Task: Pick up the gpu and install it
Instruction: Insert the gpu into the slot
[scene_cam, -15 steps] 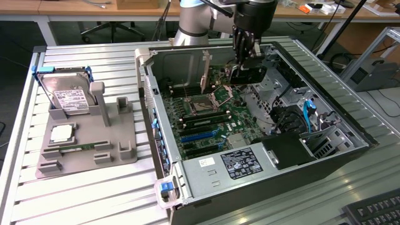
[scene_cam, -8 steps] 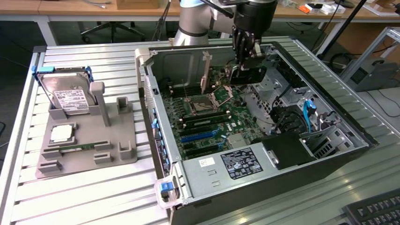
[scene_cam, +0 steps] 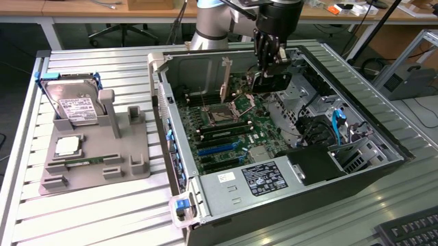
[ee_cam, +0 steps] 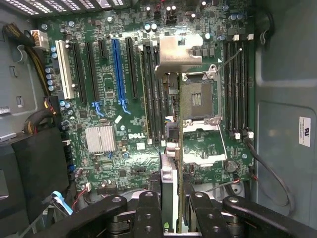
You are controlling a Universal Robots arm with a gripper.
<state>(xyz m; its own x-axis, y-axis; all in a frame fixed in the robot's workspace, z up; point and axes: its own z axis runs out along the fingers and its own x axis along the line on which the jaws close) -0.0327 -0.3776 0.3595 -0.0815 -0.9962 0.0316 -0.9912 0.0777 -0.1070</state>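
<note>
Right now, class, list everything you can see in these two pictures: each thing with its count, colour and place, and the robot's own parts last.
Computer case: one, black and grey, open, lying on the slatted table.
Motherboard: one, green, inside the case.
Power supply: one, grey with a black label, at the case's near end.
Graphics card: one, black cooler, held edge-down above the motherboard.
Hard drive: one, silver with a white label, upright in the grey holder.
Holder: one, grey, on the table at the exterior view's left.
Memory stick: one, green, lying in the holder.
Table: one, silver, slatted.
Keyboard: one, black, near corner.
Gripper: one, black, shut on the graphics card.
Robot arm: one, grey, behind the case.
</note>
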